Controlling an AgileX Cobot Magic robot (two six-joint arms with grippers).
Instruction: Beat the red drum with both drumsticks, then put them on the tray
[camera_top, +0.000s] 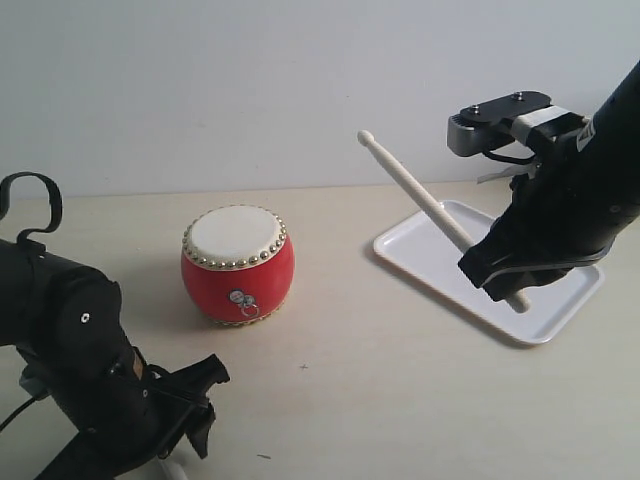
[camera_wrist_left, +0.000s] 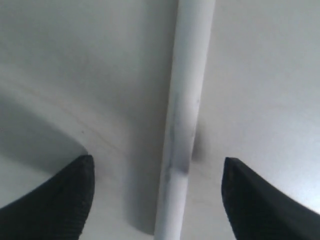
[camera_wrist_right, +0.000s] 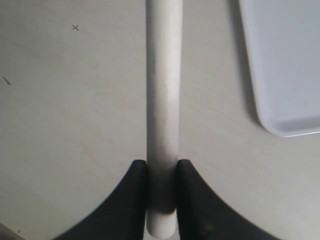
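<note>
The red drum (camera_top: 238, 265) stands upright on the table, left of centre. My right gripper (camera_top: 497, 277) (camera_wrist_right: 162, 172) is shut on one drumstick (camera_top: 428, 203) (camera_wrist_right: 163, 90), held above the tray (camera_top: 560, 305) (camera_wrist_right: 285, 60) with its tip pointing up and left toward the drum. My left gripper (camera_top: 195, 405) (camera_wrist_left: 157, 172) is open, low over the table at the front left. The second drumstick (camera_wrist_left: 182, 115) lies on the table between its fingers (camera_wrist_left: 65, 200), which do not touch it. In the exterior view the left arm hides nearly all of that stick.
The pale table (camera_top: 380, 390) stretches between drum and tray. A light wall (camera_top: 300, 80) closes the back. Small dark marks (camera_wrist_right: 75, 28) dot the tabletop.
</note>
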